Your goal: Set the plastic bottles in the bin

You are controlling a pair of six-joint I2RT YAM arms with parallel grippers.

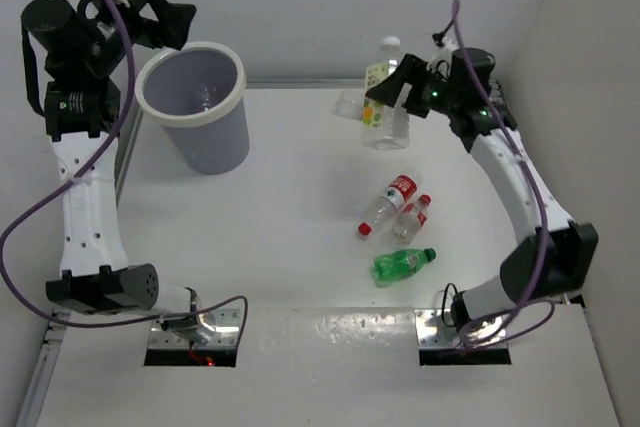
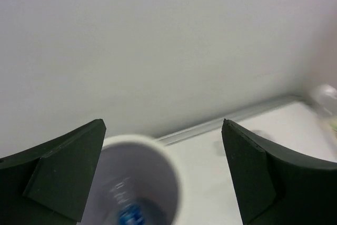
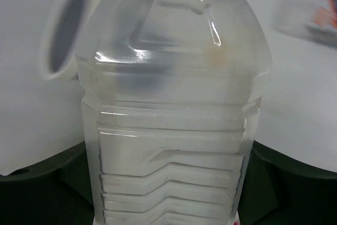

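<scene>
While the overhead view has the bin [image 1: 214,139] upper left with the left jaws gaping just beside its rim, the right jaws grip a yellow-green-labelled bottle [image 1: 384,119] upper right. Left wrist: a blurred blue-labelled bottle [image 2: 129,215] lies inside the bin. Right wrist: the gripped bottle fills the frame.

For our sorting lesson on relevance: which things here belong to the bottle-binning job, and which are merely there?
Job: bin; gripped clear bottle, in the right jaws; loose clear bottle beside it; large red-label bottle; small red-label bottle; green bottle; blue-label bottle inside bin.
Merely there: purple cables; metal base plates.
</scene>
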